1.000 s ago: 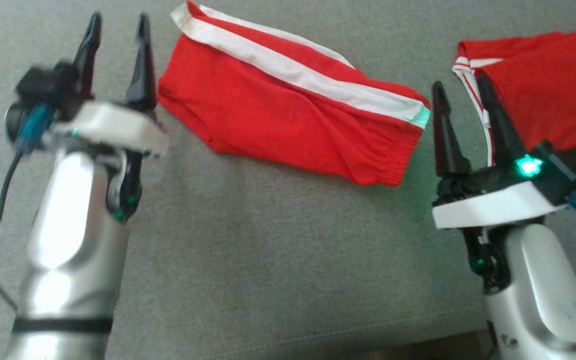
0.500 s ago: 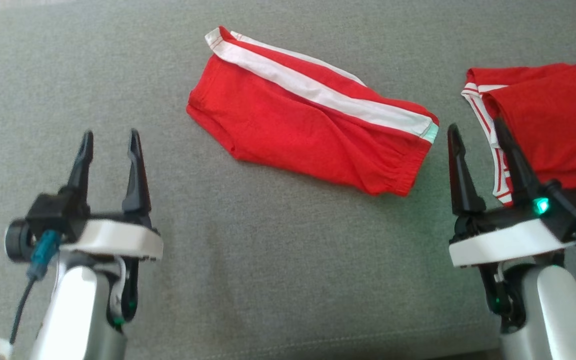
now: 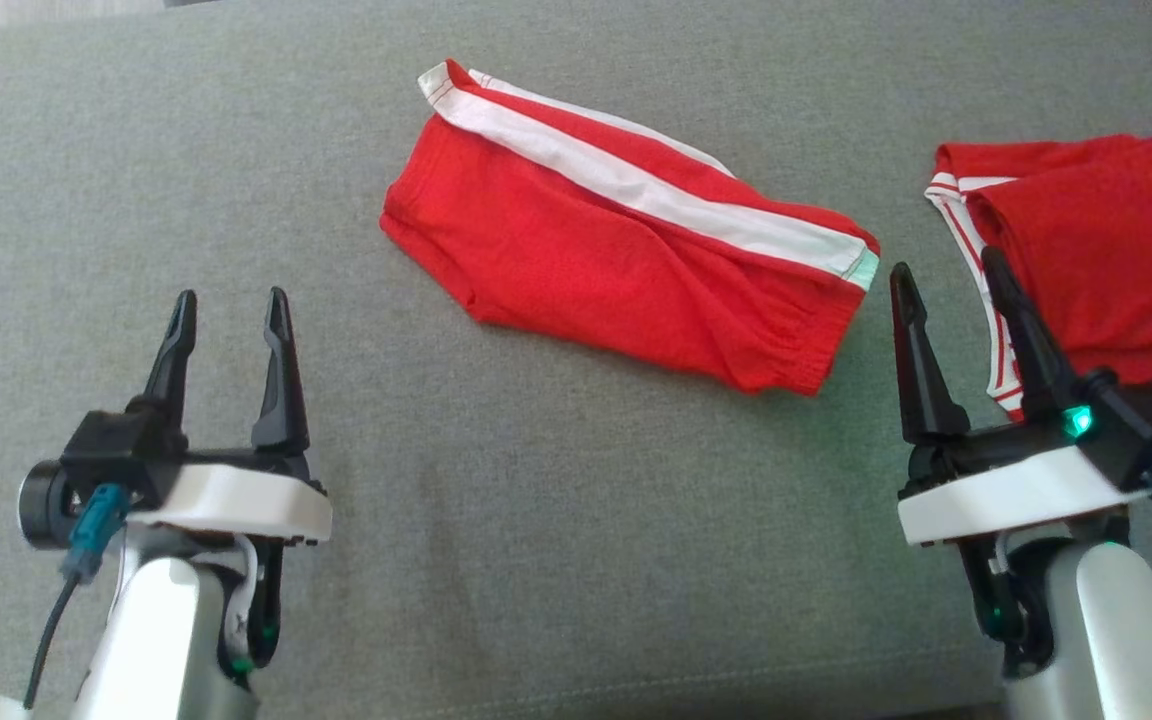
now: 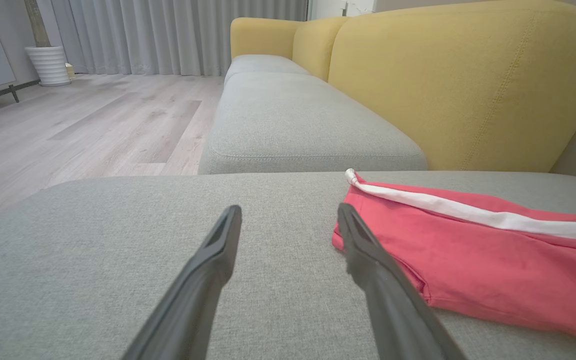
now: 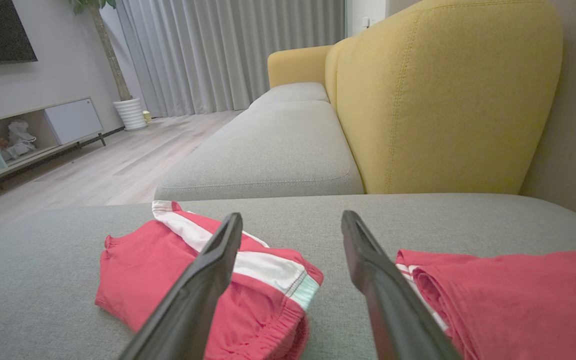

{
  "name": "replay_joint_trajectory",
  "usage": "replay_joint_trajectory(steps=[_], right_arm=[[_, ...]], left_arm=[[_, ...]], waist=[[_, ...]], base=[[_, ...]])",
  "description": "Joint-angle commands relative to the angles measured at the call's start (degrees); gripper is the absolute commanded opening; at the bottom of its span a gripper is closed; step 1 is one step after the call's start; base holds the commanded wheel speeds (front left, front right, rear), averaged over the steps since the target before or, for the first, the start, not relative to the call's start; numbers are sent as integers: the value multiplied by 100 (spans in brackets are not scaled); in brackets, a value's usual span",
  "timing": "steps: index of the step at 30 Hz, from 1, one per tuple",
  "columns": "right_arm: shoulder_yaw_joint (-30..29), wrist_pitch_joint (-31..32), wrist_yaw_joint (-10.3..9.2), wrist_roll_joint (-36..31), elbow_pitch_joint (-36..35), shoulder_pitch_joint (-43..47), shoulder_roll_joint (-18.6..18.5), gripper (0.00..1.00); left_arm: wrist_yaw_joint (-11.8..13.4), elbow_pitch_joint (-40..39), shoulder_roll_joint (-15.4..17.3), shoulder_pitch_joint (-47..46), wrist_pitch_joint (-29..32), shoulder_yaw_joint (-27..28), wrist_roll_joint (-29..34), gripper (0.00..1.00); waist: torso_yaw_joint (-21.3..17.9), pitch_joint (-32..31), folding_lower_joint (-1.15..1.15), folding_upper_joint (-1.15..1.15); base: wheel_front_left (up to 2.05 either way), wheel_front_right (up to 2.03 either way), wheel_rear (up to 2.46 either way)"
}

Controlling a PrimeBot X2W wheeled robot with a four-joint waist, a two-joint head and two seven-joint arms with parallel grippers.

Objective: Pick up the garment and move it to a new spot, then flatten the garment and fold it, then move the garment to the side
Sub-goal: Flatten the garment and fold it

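Scene: You are looking down on a grey cushion (image 3: 536, 560) with 2 red garments and both grippers over it.
Garment: the red shorts (image 3: 626, 250), white stripe down the side, lie folded and fairly flat at the cushion's far middle, elastic waistband end toward the cushion's right.
Other cloth: a second red garment (image 3: 1106, 270) lies at the cushion's far right edge, apart from the shorts.
Left side: the left gripper (image 3: 230, 295) hangs over the cushion's near left, jaws spread wide, empty, well apart from the shorts.
Right side: the right gripper (image 3: 945, 260) hangs over the cushion's near right, jaws spread wide, empty, tips near the gap between the 2 garments.
Just changed: the left gripper has drawn back from the shorts' left edge toward the cushion's near side; the right gripper has barely shifted. Your camera moved too, so the shorts likely stayed put.
Meaning: nothing grips cloth, but the fold looks unfinished; another fold probably comes before moving the shorts to the cushion's side.
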Motion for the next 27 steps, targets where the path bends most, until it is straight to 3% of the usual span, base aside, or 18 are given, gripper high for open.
replay_joint_trajectory(steps=[1, 7, 15, 21, 27], right_arm=[[117, 8, 37, -30, -233, -24, -36, 100], [94, 17, 37, -33, -252, -44, -34, 100], [82, 44, 37, -61, -300, -166, -31, 100], [151, 8, 37, -21, -293, -336, -24, 100], [238, -79, 37, 88, -151, -442, -15, 100]], left_arm=[[10, -210, 141, -112, 7, 152, -13, 100], [4, -215, 154, -154, 18, 119, -44, 100], [-400, 203, 130, -955, 295, -225, -109, 100], [-798, 1284, 27, -2088, 712, -441, -253, 100], [-972, 2610, -12, -2881, 1051, -474, -425, 100]], waist=[[-1, 3, 0, 0], [5, 58, 0, 0], [4, 364, 0, 0], [-143, 674, 0, 0], [-343, 806, 0, 0]], base=[[0, 0, 0], [0, 0, 0], [0, 0, 0], [0, 0, 0], [0, 0, 0]])
